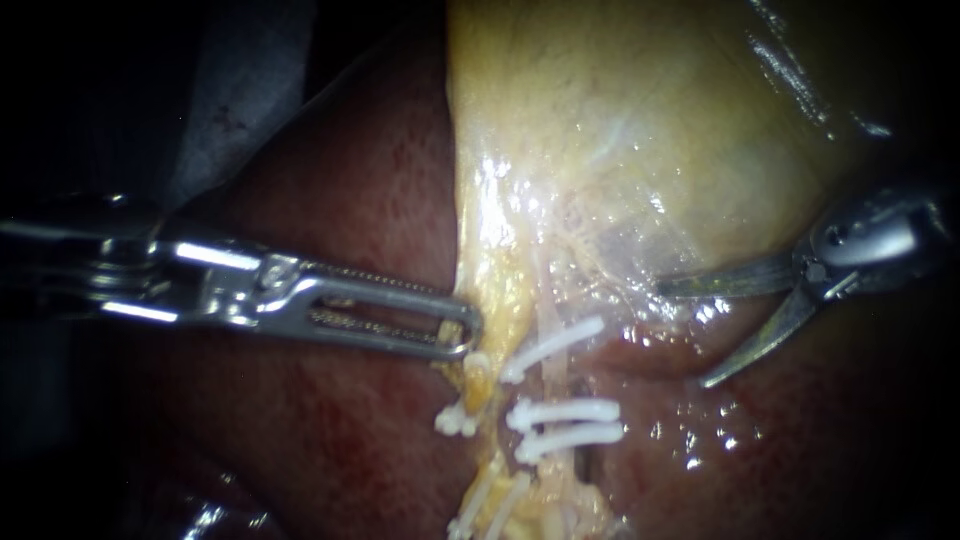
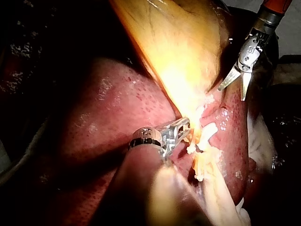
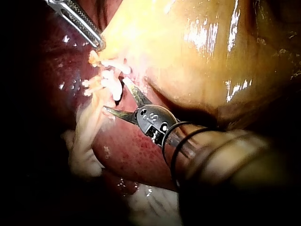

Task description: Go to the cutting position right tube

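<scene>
- Right instrument point(image 1: 683, 336): scissor-type blades, spread wide, nothing btwn them. Tips are near the clipped tubes but off to the side, not touching, over wet liver point(image 1: 340, 200).
- Left instrument point(image 1: 470, 333): long slotted jaws pressed together. They appear to pinch the edge of the gallbladder point(image 1: 640, 120) at its narrow end, just above the clips. Contact is partly hidden by tissue, so this is a judgement.
- Right tube point(image 1: 547, 378): pale strand running down from the gallbladder, btwn the two instruments. The upper clip point(image 1: 555, 345) lies across it, w/ the lower two clips point(image 1: 567, 425) close together beneath.
- Bare stretch btwn upper clip & lower pair is the likely cutting pos.
- A further clip point(image 1: 455, 420) sits on the strand nearer the left instrument. Not the target.
- Status (judgement): approach incomplete, blades not yet astride the tube.
- Rec. 1: bring the blades in spread & square to the tube, one blade each side of the bare stretch.
- Rec. 2: no closing at this step, positioning only.
- Rec. 3: watch the free clip ends, which point toward the blades. Snag risk.
- Rec. 4: keep the lower blade tip off the liver surface.
- Rec. 5: left instrument to hold tension so the tube is straight & the gap visible.
</scene>
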